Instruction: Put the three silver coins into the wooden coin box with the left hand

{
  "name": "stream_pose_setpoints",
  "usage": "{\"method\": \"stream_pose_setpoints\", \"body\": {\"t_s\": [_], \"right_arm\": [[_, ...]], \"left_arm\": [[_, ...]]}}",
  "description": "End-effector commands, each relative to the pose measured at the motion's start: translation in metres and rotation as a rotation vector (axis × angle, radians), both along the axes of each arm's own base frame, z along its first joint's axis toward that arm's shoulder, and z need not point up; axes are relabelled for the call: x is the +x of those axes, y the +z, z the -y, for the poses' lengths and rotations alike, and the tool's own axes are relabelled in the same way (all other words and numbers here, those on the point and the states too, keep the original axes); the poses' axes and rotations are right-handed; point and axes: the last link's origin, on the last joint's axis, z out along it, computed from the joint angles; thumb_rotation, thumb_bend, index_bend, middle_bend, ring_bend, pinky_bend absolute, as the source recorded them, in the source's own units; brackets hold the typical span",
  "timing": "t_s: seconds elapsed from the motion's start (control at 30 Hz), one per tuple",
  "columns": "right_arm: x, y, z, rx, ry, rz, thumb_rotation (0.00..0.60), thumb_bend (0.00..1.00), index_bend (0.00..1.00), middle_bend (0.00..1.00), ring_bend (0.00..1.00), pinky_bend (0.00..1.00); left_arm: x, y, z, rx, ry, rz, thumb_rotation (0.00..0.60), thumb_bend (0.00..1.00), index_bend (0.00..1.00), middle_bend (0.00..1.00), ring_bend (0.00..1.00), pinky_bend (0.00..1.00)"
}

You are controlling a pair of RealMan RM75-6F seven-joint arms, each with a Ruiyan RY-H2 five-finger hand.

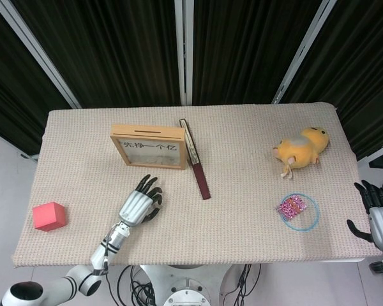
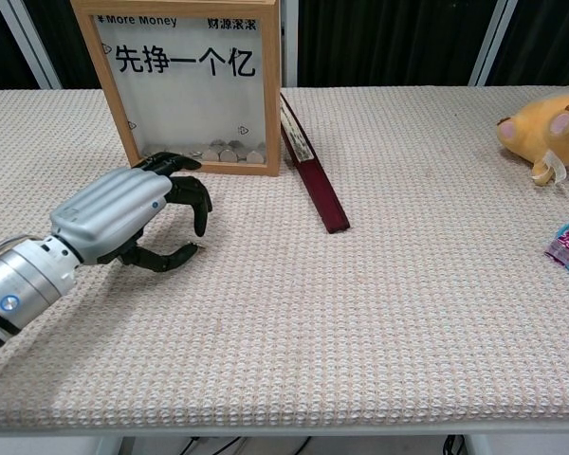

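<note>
Only the head view shows the right hand (image 1: 382,217) spread empty; left hand (image 2: 133,210) curls empty.

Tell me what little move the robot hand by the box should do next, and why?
Probably pinch its fingertips together down on the tablecloth. The left robot hand sits low in front of the wooden box, fingers curled, thumb and fingers slightly apart. I cannot tell whether a coin lies between them.

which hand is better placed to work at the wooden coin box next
Left. The left hand hovers just in front of the glass-fronted wooden coin box; the right hand sits off the table's far right edge.
</note>
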Motion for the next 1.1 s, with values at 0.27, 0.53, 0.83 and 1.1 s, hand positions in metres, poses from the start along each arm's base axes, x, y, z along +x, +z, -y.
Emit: {"method": "stream_pose_setpoints", "body": {"t_s": [0.27,0.53,0.83,1.1], "right_arm": [[0.000,0.000,0.000,0.002,0.000,-0.001,0.600,0.24,0.00,0.00,0.00,0.00],[0.001,0.000,0.000,0.005,-0.001,0.001,0.600,0.24,0.00,0.00,0.00,0.00],[0.000,0.001,0.000,0.002,-0.001,0.001,0.600,0.24,0.00,0.00,0.00,0.00],[0.003,0.001,0.003,0.001,0.007,-0.001,0.600,0.24,0.00,0.00,0.00,0.00]], "left_arm": [[-0.001,-0.001,-0.001,-0.009,0.007,0.000,0.600,0.38,0.54,0.31,0.07,0.02],[-0.001,0.000,-0.001,-0.007,0.015,0.008,0.600,0.41,0.56,0.32,0.07,0.02],[0.001,0.003,-0.001,-0.015,0.033,0.039,0.600,0.43,0.57,0.32,0.07,0.02],[0.003,0.045,0.001,0.055,0.062,0.110,0.600,0.43,0.59,0.32,0.08,0.02]]}}
